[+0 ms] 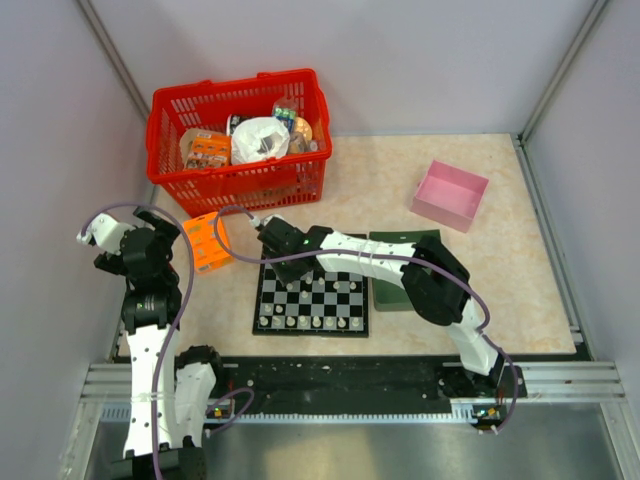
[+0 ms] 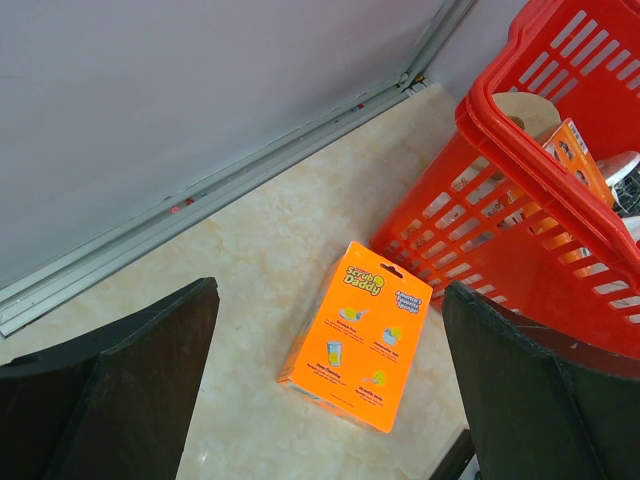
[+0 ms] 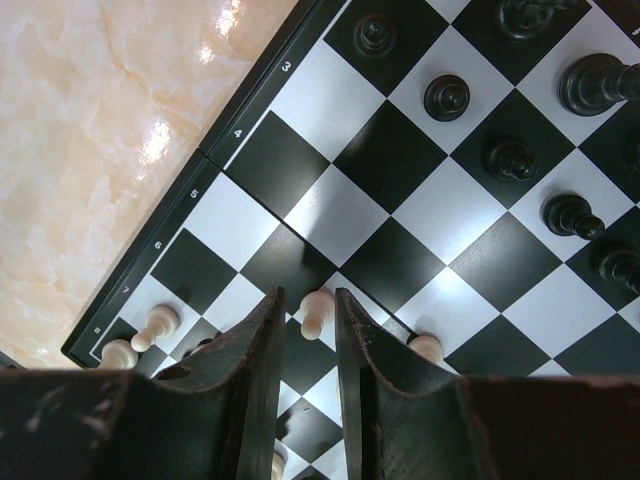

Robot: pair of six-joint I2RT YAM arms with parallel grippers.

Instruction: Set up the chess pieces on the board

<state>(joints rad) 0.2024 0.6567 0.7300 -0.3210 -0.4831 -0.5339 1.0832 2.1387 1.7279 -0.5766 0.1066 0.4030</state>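
right pincer [image 3: 308, 298] nearly closed about a white pawn [image 3: 317, 312], hold unclear; best lowered straight, centred on its board [image 3: 390, 155] square, opened slowly

Left arm [image 1: 150, 360], white with black joints: rises from my base and is bent back at the wrist. My left black two-finger gripper [image 2: 330, 292] is spread wide, nothing between the fingers [image 2: 120, 390].

Right arm [image 1: 370, 258], same build: elbow raised, forearm reaching left and forward, wrist pitched down. My right black two-finger gripper [image 3: 310, 300] has its fingers [image 3: 250, 390] nearly together, with a narrow slot between them. Clamping not confirmed.
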